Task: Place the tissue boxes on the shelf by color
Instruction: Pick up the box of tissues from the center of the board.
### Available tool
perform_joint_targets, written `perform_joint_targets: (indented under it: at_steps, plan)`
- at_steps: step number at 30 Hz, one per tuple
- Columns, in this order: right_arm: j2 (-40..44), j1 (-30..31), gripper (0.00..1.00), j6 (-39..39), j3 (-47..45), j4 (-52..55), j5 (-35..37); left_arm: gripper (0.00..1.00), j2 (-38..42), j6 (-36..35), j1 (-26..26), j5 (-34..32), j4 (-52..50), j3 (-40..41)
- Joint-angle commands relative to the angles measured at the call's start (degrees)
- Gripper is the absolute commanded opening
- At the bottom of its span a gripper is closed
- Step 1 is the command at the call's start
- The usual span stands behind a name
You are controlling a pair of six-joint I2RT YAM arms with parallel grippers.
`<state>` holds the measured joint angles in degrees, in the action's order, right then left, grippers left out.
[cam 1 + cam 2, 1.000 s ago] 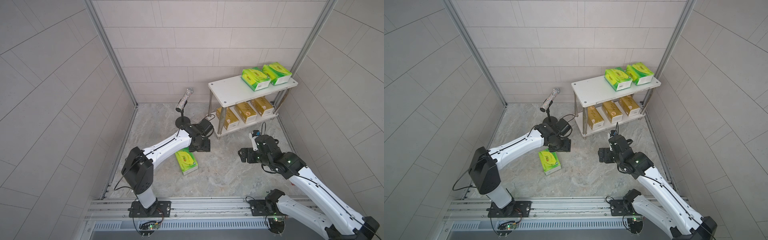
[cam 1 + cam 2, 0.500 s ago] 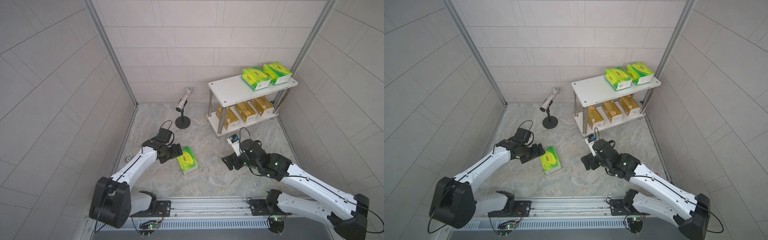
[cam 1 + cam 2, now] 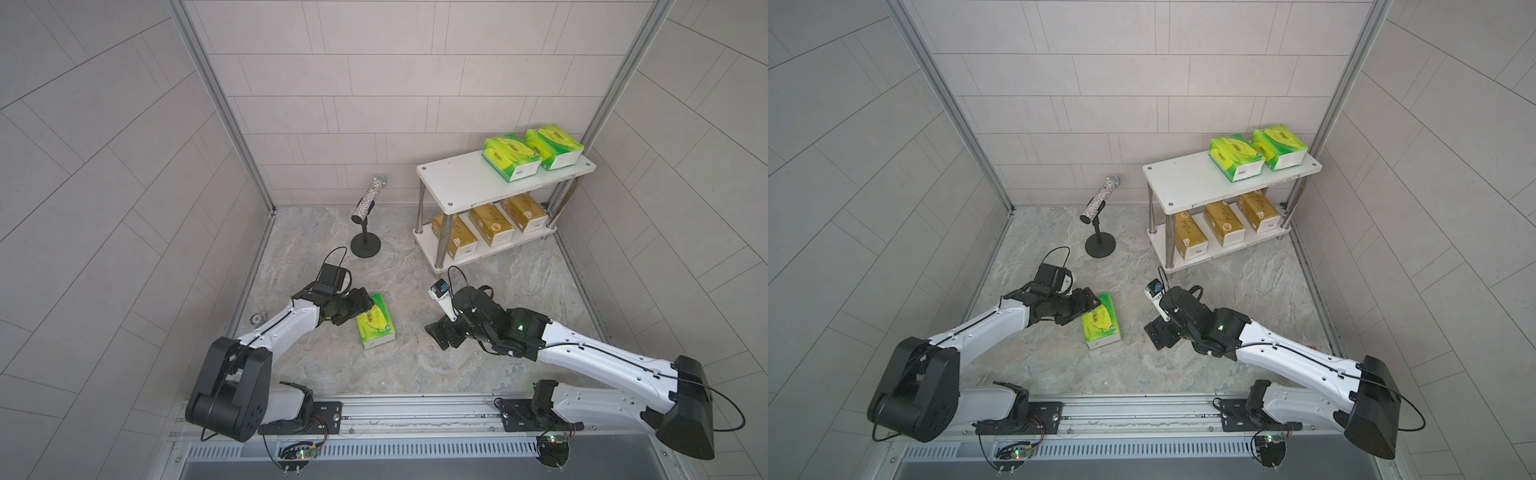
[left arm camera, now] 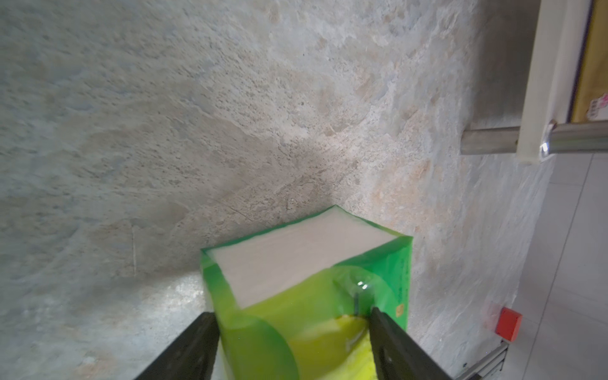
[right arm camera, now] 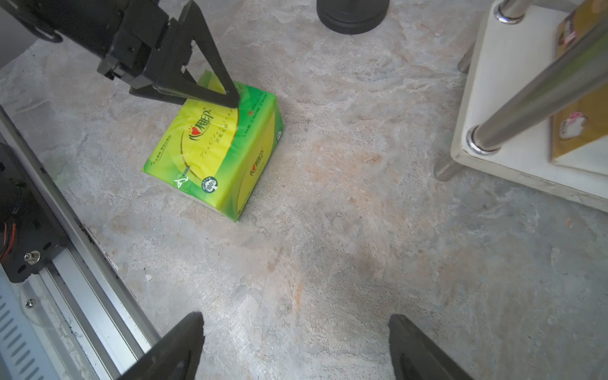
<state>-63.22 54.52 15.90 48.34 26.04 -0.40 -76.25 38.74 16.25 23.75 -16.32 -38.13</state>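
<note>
So you're picking up the last green tissue box (image 3: 375,322), lying on the floor (image 3: 419,370) | left jaws are pinching its end, looks gripped | right jaws are hanging wide open, empty | next you're probably lifting it onto the shelf (image 3: 461,183) top board, beside the two green ones (image 3: 513,158).

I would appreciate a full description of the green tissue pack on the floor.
The green tissue pack is a brick-shaped soft pack in glossy green film with a yellow leaf design; white tissue shows at one end. It lies on the marbled floor, with the left gripper closed across one end.
</note>
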Motion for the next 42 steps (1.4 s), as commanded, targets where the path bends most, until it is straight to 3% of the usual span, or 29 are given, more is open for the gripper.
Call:
perform_joint_targets:
  at_steps: [1,5,9,15,25,30,33,37,42]
  plan:
    - [-0.3,1.1,0.91,-3.6,-0.1,-2.5,-1.6,0.68,0.0,1.6,0.4,-3.1,-2.0,-1.0]
    - [-1.8,2.9,0.92,-4.3,-0.2,-5.7,-0.9,0.60,0.7,5.3,2.2,-6.6,-5.9,-3.2]
    - [-5.0,6.7,0.91,-5.7,0.3,-8.9,4.5,0.54,0.7,10.5,5.4,-9.9,-8.5,-5.0]
    - [-7.3,12.3,0.91,-8.7,-4.1,-21.9,11.5,0.50,0.6,18.2,9.0,-13.0,-14.0,-8.4]
    - [-15.1,21.2,0.95,-23.1,-12.2,-45.2,15.9,0.49,-2.0,18.7,11.2,-14.8,-23.7,-17.5]
    - [-19.1,22.4,0.95,-27.0,-14.7,-51.5,21.5,0.54,-2.9,16.0,12.0,-17.4,-28.5,-20.9]
    - [-18.7,22.4,0.95,-27.5,-14.6,-52.7,23.0,0.67,-3.7,6.0,11.1,-18.6,-28.7,-22.4]
    - [-15.6,22.5,0.95,-26.7,-14.3,-50.3,23.5,0.79,-8.0,-7.5,9.1,-14.7,-34.3,-26.3]
    - [-12.7,22.4,0.96,-26.2,-14.4,-47.2,24.8,0.88,-7.9,-9.9,9.2,-11.6,-27.5,-21.7]
